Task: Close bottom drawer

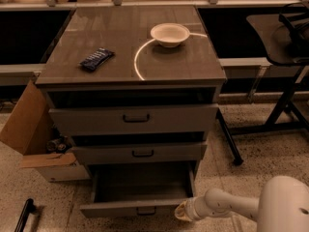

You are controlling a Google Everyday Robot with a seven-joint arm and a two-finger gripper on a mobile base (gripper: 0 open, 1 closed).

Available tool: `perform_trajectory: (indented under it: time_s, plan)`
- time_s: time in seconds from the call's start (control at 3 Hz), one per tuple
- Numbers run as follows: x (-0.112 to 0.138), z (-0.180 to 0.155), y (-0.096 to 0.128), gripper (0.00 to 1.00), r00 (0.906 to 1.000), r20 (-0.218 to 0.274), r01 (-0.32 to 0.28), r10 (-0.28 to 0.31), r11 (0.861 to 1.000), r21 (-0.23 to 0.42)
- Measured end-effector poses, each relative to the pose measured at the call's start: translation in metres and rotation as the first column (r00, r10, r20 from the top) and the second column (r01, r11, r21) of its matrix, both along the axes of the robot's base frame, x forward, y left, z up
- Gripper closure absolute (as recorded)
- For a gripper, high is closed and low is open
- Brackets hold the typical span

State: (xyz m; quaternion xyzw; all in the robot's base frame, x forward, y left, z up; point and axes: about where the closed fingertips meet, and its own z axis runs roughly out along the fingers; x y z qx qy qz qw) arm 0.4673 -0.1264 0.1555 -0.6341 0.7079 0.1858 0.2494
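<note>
The bottom drawer (140, 183) of the grey-brown cabinet stands pulled far out, its deep box empty and its front panel (135, 208) with a small dark handle low in the view. My gripper (181, 210) is at the end of the white arm coming in from the lower right, right by the right end of that front panel. The middle drawer (139, 153) and top drawer (133, 119) above stick out a little.
A white bowl (169, 34) and a dark snack packet (96, 59) lie on the cabinet top. An open cardboard box (34, 139) stands left of the cabinet. A black table leg frame (270, 120) stands at the right. A dark rod (23, 215) lies on the floor at lower left.
</note>
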Motion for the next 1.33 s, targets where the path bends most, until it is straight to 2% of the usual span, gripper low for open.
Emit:
perform_trajectory:
  time_s: [0.33, 0.67, 1.0, 1.33]
  plan:
    - [0.022, -0.001, 0.002, 1.0, 0.9982, 0.053, 0.026, -0.028, 0.999, 0.038]
    - [0.042, -0.005, 0.004, 1.0, 0.9922, 0.1, 0.07, -0.075, 0.996, 0.056]
    - [0.065, -0.011, 0.002, 1.0, 0.9858, 0.125, 0.104, -0.113, 0.992, 0.077]
    - [0.101, -0.012, -0.006, 1.0, 0.9769, 0.143, 0.143, -0.159, 0.983, 0.117]
